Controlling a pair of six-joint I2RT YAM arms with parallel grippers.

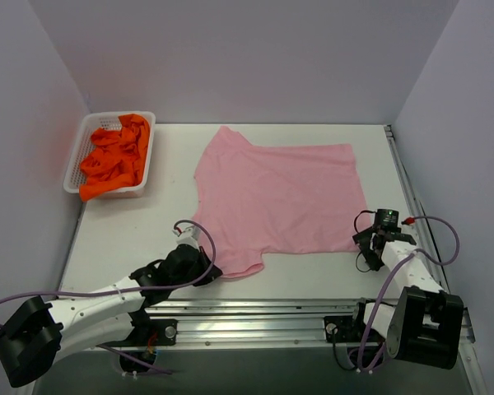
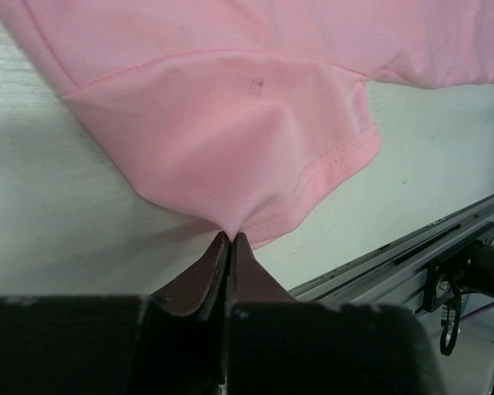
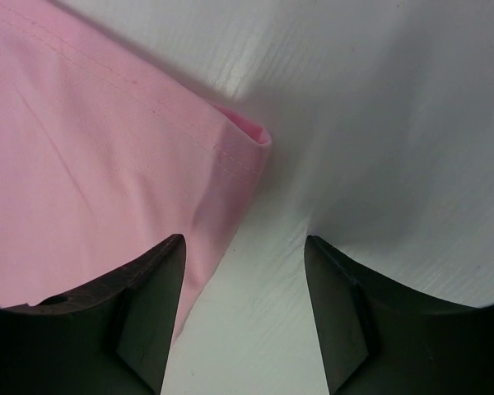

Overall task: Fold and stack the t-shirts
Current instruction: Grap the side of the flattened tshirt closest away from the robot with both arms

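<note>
The light pink t-shirt [image 1: 284, 196] lies spread flat on the white table. My left gripper [image 1: 207, 271] is shut on the edge of its near left sleeve [image 2: 255, 156], the cloth pinched between the fingertips [image 2: 230, 239]. My right gripper [image 1: 370, 240] is open at the shirt's near right corner; in the right wrist view that hem corner [image 3: 230, 148] lies just ahead, with the left finger [image 3: 148, 280] over the cloth and the right finger [image 3: 346, 288] over bare table. Several orange t-shirts [image 1: 115, 158] are piled in the basket.
A white mesh basket [image 1: 76, 159] stands at the far left of the table. Grey walls close in the back and both sides. A metal rail [image 1: 272, 309] runs along the near table edge, also in the left wrist view [image 2: 412, 255].
</note>
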